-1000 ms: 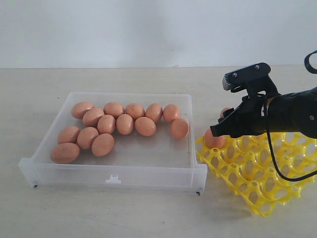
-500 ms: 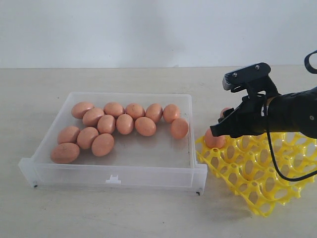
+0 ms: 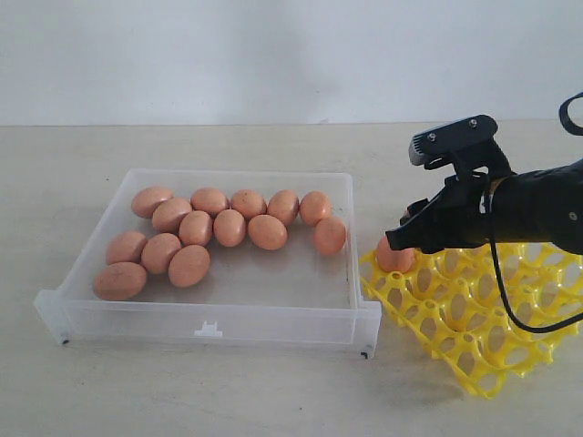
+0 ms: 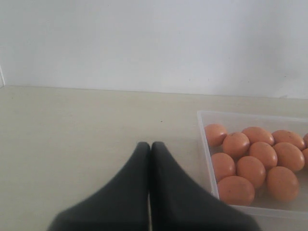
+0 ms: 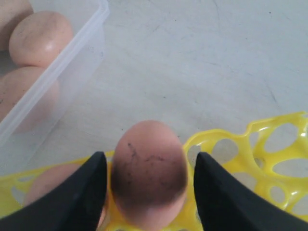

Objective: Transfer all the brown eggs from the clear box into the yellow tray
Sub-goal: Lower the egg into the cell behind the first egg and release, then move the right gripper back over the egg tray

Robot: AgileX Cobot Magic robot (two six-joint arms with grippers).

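Upright, a brown egg (image 5: 148,168) sits in the yellow tray (image 5: 251,136) — right fingers (image 5: 82,192) apart.

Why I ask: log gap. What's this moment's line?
right gripper open around egg in yellow tray | left gripper shut, empty | most brown eggs in clear box

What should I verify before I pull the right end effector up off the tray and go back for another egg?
1. Placed egg seated upright in a yellow tray cup: ok.
2. Right end effector free of it: gap visible on each side, ok.
3. Neighbouring egg seated in the next cup: ok.
4. Left end effector out of the way: ok, shut over bare table.
5. Clear box emptied: not ok, fourteen brown eggs inside.
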